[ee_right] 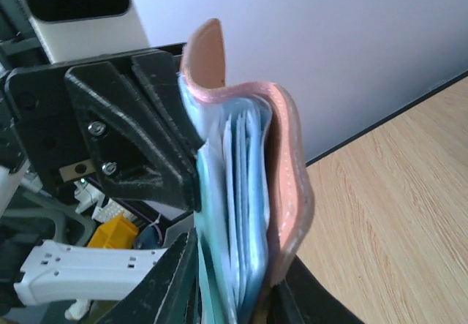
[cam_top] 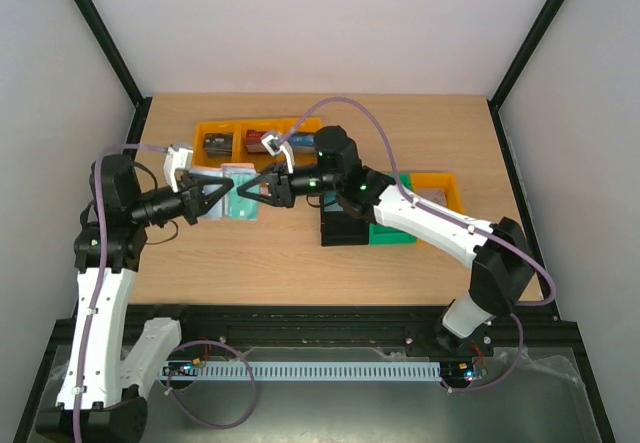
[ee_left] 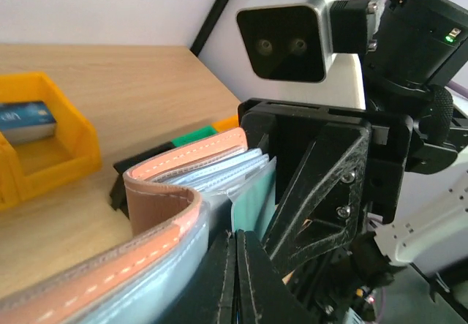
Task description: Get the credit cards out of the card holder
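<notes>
In the middle left of the top view, above the desk point(cam_top: 400, 143), the card holder point(cam_top: 246, 207) sits between both pincers. The left pincer point(ee_left: 235, 280) is shut tight at its blue inside. I cannot tell if the right pincer point(ee_right: 232, 295) is squeezing it.

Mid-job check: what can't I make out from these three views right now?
Card count: wrist views, card holder sleeves overlap the credit cards.
Whether right pincer grips: right wrist view, bottom edge cuts off contact.
Top view: left pincer and right pincer crowd the card holder; cards too small.
</notes>
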`<state>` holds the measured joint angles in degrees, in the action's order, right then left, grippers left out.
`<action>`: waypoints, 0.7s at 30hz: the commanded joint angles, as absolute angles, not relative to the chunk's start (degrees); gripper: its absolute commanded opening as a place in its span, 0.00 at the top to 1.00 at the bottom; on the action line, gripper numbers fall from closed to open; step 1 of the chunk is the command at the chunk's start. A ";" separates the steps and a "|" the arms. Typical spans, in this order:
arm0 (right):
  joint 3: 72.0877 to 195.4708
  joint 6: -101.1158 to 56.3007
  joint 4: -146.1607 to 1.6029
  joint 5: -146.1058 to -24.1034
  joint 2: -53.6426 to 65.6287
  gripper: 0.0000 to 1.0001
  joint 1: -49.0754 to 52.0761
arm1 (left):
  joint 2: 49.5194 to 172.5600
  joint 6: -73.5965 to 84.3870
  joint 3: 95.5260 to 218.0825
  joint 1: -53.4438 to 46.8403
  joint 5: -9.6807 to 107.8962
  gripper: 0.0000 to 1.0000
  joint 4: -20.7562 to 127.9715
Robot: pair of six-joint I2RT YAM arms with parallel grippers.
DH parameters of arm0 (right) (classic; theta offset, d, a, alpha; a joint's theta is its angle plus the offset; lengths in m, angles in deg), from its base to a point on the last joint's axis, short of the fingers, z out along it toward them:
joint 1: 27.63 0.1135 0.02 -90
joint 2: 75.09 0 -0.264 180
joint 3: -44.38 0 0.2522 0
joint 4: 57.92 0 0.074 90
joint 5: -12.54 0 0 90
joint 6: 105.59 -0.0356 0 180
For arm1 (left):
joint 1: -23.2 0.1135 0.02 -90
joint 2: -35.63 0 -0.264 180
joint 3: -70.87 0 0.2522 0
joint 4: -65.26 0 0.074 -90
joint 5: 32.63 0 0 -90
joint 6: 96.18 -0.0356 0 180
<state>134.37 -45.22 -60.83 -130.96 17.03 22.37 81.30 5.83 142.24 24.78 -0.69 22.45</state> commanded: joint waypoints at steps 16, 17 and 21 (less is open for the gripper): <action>125.08 -42.73 -49.65 -133.40 6.99 0.93 21.98 | 81.32 -0.52 143.89 28.81 -4.49 0.98 11.51; 125.04 -42.83 -49.85 -133.38 6.81 0.96 21.62 | 81.29 -1.02 144.11 28.80 -4.28 0.98 10.97; 124.86 -43.12 -50.22 -133.09 6.41 0.98 20.72 | 81.06 -1.46 143.89 28.82 -6.90 0.98 10.10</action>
<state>124.45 -43.78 -54.86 -131.46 9.64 21.39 80.84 0.49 143.57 28.21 -6.31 13.64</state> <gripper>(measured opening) 0.064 0.023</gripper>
